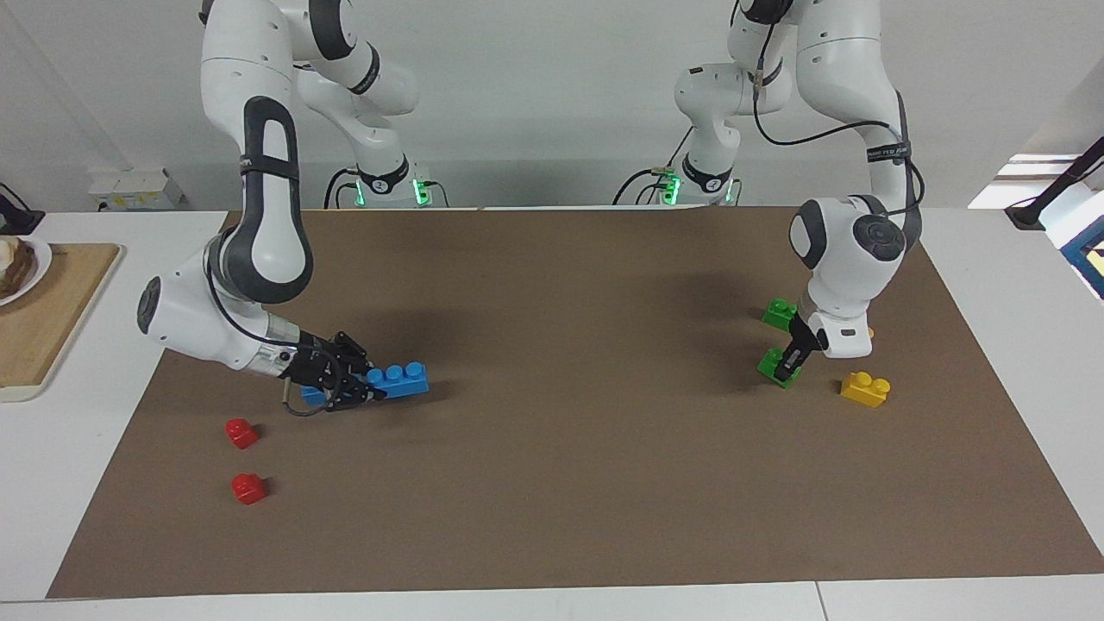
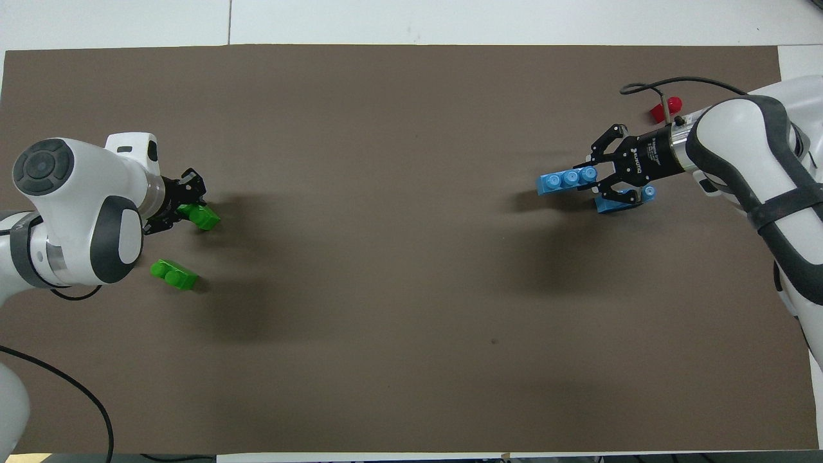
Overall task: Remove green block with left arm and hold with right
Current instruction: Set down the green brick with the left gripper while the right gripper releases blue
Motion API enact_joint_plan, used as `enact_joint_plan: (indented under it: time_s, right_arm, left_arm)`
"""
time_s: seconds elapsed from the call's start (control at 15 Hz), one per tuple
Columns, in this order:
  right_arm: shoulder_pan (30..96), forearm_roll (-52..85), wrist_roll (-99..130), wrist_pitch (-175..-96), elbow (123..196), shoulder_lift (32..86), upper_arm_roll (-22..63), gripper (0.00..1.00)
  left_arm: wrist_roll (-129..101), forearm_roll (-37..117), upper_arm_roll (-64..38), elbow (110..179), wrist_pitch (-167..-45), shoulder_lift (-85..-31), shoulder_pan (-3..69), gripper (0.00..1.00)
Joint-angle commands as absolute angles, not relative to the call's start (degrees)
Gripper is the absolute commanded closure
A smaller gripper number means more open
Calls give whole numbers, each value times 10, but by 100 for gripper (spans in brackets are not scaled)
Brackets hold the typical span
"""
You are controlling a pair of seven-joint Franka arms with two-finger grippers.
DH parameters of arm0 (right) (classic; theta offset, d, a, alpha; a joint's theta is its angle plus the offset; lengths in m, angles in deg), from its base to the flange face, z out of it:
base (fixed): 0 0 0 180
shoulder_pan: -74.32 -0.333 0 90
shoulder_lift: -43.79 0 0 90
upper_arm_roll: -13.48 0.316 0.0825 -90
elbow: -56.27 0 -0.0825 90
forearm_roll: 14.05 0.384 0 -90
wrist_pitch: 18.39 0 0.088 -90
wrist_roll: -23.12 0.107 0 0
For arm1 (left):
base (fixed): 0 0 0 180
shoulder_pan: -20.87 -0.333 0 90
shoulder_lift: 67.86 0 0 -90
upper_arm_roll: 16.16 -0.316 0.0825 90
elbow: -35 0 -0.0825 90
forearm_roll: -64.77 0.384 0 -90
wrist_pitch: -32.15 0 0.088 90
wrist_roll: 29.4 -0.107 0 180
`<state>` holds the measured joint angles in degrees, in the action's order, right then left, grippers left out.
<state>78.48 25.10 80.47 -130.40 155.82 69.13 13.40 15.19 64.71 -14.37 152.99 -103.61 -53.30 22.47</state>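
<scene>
brown mat on white tabletop | left gripper clamped on green block, resting on mat at left arm's end, its twin close by | right gripper clenched on blue brick | we judged block light, rigid, slick; pinch flat sides below studs
</scene>
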Motion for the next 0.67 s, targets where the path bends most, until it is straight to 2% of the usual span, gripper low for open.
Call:
enact_joint_plan:
  time_s: [0.0, 0.13, 0.27, 0.6]
  right_arm:
    - [789, 247, 778, -1343, 1608, 674, 138, 100]
    - [786, 259, 770, -1355, 1614, 676, 137, 100]
    - [786, 262, 763, -1357, 1614, 680, 137, 100]
    - [772, 263, 763, -1387, 1633, 677, 137, 100]
  left_arm:
    - [131, 656, -138, 1527, -1051, -519, 207, 100]
    - [131, 656, -138, 1525, -1048, -519, 208, 98]
    - [131, 656, -138, 1524, -1043, -519, 213, 1]
    - [119, 655, -137, 1520, -991, -555, 208, 0]
